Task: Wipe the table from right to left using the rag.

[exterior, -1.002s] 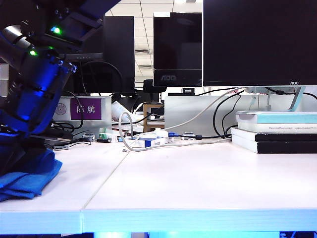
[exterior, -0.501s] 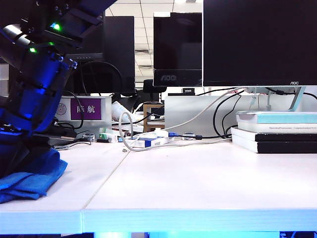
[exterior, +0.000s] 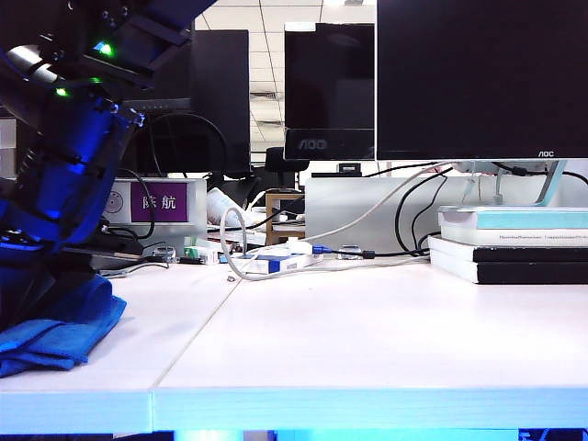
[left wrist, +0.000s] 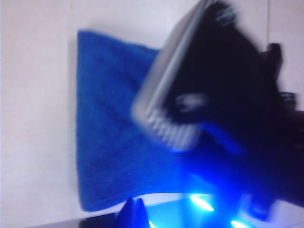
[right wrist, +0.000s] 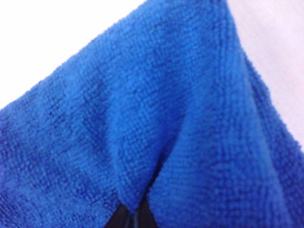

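There is one rag (exterior: 55,335), bright blue and folded in thick layers. It lies at the far left edge of the table (exterior: 367,340). The table is one off-white top of two panels that meet at a single seam (exterior: 197,335).

Only the exterior view shows the far side of the table. Four dark monitors (exterior: 478,78) stand there, with one purple sign (exterior: 161,202), a tangle of cables (exterior: 276,262) and a stack of four books (exterior: 514,243) on the right. A dark robot arm (exterior: 64,165) with two green lights leans over the rag. This view hides both sets of fingers.

The right wrist view is almost filled by the rag's pile. At its edge the right gripper (right wrist: 130,218) has its dark fingertips closed tight on a fold of cloth.

The left wrist view looks down on the rag spread flat on the table. A blurred dark housing with a grey ribbed face (left wrist: 190,109) sits over part of the rag. The left gripper (left wrist: 134,213) hangs above the cloth, apart from it and lit blue. Its fingers are shut.
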Available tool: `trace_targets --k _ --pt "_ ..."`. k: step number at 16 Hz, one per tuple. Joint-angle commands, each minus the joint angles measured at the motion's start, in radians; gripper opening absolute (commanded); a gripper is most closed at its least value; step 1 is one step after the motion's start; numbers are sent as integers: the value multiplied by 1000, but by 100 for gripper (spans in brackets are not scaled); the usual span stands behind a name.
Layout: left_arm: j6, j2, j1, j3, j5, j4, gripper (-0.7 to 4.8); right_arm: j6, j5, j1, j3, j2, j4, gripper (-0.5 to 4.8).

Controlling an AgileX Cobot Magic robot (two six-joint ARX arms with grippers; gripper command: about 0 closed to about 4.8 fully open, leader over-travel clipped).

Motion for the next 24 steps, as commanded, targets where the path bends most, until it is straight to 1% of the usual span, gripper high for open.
trace_targets --k 1,2,3,4,5,7,9,15,17,18,21,24 --pt "47 24 59 -15 17 28 -5 1 16 0 -10 10 -74 -3" --pt "48 34 88 -16 36 28 -5 0 15 0 -10 10 -74 41" --pt "50 34 96 -16 48 29 -5 1 15 0 -10 10 -74 80" --pt "66 34 100 -16 64 32 -5 0 -8 0 -9 10 -75 98" --pt "69 34 100 -16 68 34 -5 0 -10 -1 -9 10 -77 122" --pt "69 34 100 -16 80 42 -5 0 -11 -1 -8 0 -95 209" --pt "69 34 100 -16 80 43 -5 0 -11 -1 -7 -11 -99 257" --pt "85 35 100 -16 84 51 -5 -1 -17 -2 -7 -71 -101 255" --pt "88 51 100 -16 156 69 -5 -30 -103 -4 -2 -87 -108 252" --pt "89 60 100 -16 171 73 -5 -33 -106 -4 5 -88 -123 252" --pt "104 102 100 -16 173 89 -5 -75 -105 -5 26 -90 -176 252" --pt "112 148 100 -16 230 91 -5 -102 -105 -5 32 -90 -192 252"
